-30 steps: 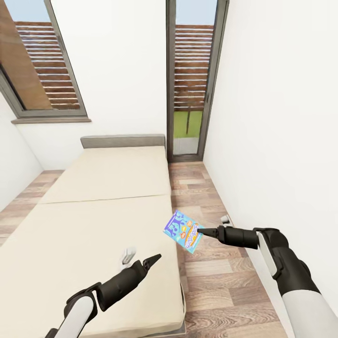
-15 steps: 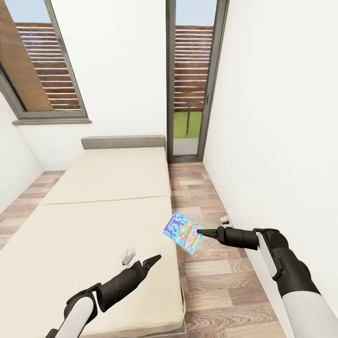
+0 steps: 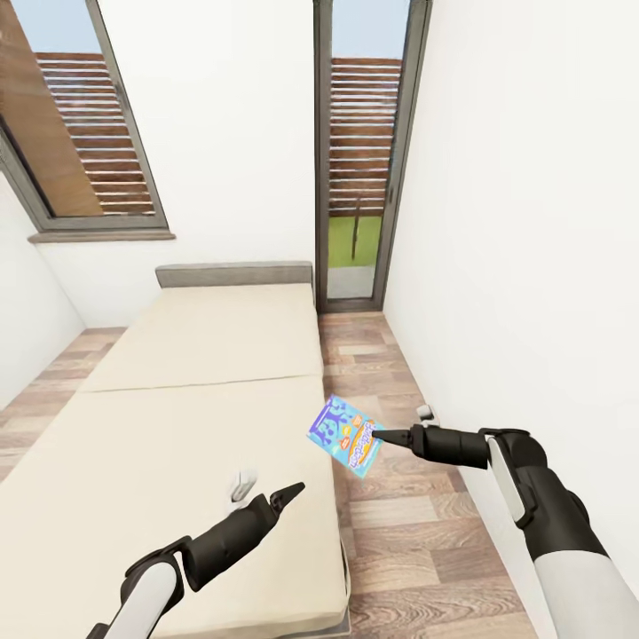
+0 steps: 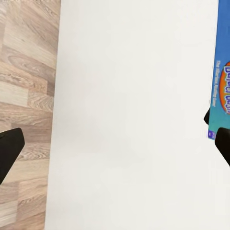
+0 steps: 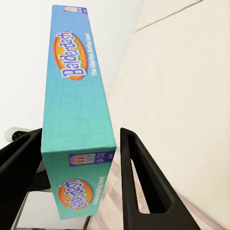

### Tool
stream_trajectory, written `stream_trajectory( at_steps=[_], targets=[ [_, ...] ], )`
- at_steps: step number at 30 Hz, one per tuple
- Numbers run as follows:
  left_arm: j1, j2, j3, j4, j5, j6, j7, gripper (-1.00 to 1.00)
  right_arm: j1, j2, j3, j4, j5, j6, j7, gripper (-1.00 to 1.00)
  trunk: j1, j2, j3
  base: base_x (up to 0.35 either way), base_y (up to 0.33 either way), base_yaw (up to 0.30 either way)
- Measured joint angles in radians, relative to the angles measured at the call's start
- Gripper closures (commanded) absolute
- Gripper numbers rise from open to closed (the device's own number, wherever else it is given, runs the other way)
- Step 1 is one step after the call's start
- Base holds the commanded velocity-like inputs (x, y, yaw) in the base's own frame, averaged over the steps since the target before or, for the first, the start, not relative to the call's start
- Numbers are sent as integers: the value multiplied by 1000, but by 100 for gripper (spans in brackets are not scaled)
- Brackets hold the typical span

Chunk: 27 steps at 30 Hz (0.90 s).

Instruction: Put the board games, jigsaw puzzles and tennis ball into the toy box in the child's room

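The whole head view has slid slightly since a second ago, the window sill and headboard sitting a little lower in frame, so the camera has tilted; the arms and the held box keep their places relative to each other.

The low wide bed with beige mattress and grey headboard [image 3: 191, 390] fills the left and middle, its mattress bare of game boxes; the wood-plank floor [image 3: 399, 515] runs along its right side to the tall narrow glass door with a dark grey frame [image 3: 359, 151]; a slatted window in a grey frame [image 3: 80, 124] is set in the white wall above the headboard.

The black right gripper [image 3: 383, 437] reaches leftward over the floor just beside the bed's edge; its two fingers [image 5: 139, 182] are clamped on the small blue board game box lettered Balderdash [image 3: 344, 435], held tilted in the air, clear of bed and floor.

The black left gripper [image 3: 288, 493] hovers over the mattress near the bed's foot; its jaws stand spread with nothing between them.
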Motion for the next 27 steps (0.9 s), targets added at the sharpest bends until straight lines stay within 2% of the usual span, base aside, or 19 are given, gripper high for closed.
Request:
stream_trajectory(
  at_steps=[27],
  targets=[
    [4, 1, 0, 2, -1, 0, 0, -100, 10, 1, 0, -18, 0, -3, 0, 100, -104, 189, 128, 0, 0, 0]
  ],
)
